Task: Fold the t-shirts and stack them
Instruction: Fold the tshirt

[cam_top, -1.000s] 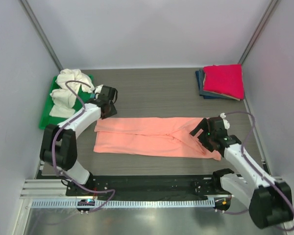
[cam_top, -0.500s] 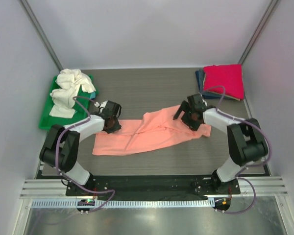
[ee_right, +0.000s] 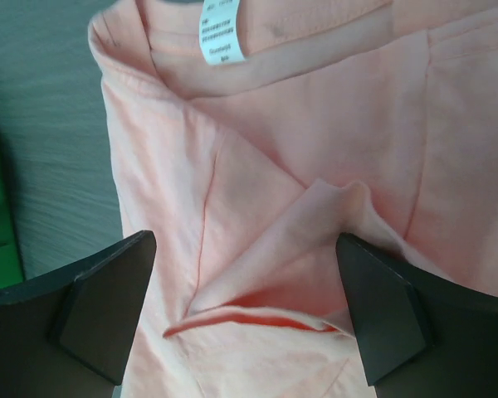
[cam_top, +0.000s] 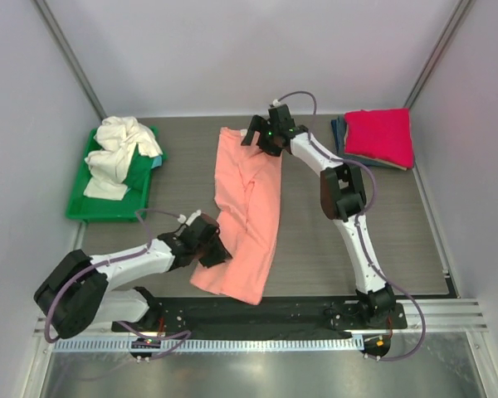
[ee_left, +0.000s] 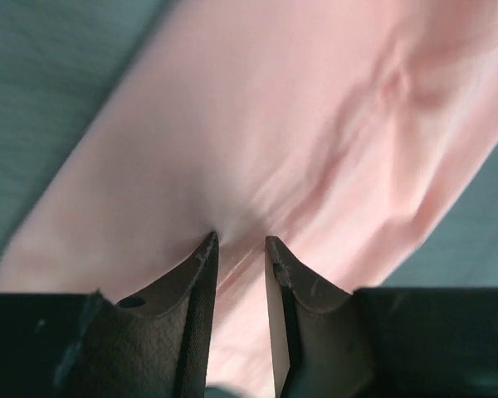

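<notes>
- You are in the middle of the fold of the salmon-pink t-shirt (cam_top: 249,207). It lies on the table (cam_top: 332,249) as a long narrow strip, from the far middle to the near middle, with the collar end far.
- The strip is not flat: a loose ridge of cloth runs along it, and the near end spreads out wider.
- The left gripper (cam_top: 216,251) is at the near left part of the strip. Its fingers are almost together, and in the left wrist view the wrinkles run into the gap between the tips, but it is not clamped on this shirt.
- The right gripper (cam_top: 256,138) hovers over the collar end with its fingers wide apart and holds nothing. In its own view the size label (ee_right: 218,33) is just beyond them, and a raised fold lies between them.
- The stack waits at the far right: the magenta-red t-shirt (cam_top: 380,137) on top of the dark blue t-shirts (cam_top: 340,143).
- The cream-white t-shirt (cam_top: 116,153) is crumpled on the green tray (cam_top: 83,203) at the far left, not yet folded.
- For the next move, I think you need to lower the right gripper and close it on the collar edge.
- Then grip the near end with the left gripper and pull gently, so the ridge goes flat before you fold the strip across.
</notes>
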Motion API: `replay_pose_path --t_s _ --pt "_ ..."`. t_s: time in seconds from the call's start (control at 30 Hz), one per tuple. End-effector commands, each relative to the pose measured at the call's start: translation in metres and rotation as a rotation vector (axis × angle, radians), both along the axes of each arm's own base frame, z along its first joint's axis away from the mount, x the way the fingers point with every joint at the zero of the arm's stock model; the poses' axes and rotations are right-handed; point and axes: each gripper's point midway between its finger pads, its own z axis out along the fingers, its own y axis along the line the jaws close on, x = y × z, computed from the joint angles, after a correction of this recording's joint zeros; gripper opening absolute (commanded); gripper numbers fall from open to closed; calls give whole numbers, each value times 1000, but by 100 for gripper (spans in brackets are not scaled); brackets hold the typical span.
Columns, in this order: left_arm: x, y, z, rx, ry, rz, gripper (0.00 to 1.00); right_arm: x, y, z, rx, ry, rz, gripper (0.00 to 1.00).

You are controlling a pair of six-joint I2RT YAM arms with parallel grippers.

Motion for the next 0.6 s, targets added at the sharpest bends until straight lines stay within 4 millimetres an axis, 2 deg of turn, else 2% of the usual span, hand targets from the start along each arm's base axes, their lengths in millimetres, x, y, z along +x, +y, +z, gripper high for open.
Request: replay_pose_path --t_s 0.0,0.03,0.1,0.13,0.17,0.23,0.27,0.33,0.37,0.43,0.5,0.53,0.57 --pt "-63 -10 -19 -30 208 -26 31 -22 -4 -104 -108 197 76 97" --pt "-68 -13 -13 -52 214 -13 32 -6 -2 -89 -109 143 66 98" --pt "-81 -16 -5 -44 219 -36 33 4 -9 -92 -134 123 28 98" --pt "-82 -16 1 -45 203 -23 34 9 -9 -88 -127 106 23 99" --pt "-83 -23 17 -66 162 -45 35 13 -8 -85 -116 96 22 99" --pt "-91 -18 27 -34 139 -55 38 18 -7 -80 -92 76 29 99" --pt "-88 -21 43 -60 103 -58 38 21 -2 -75 -77 52 41 99" --pt "-86 -13 50 -20 63 -60 39 22 8 -64 -34 27 89 99" --pt "-84 -13 59 -28 36 -62 40 27 14 -54 -6 -9 110 99" --pt "-81 -6 63 10 12 -63 40 31 24 -32 35 -60 157 99" --pt "-73 -1 74 46 -47 -79 41 33 34 -3 74 -124 224 99" --pt "-70 2 77 65 -63 -84 41 35 34 29 68 -189 249 99" --pt "-65 6 81 95 -96 -81 42 36 31 46 52 -227 249 99"
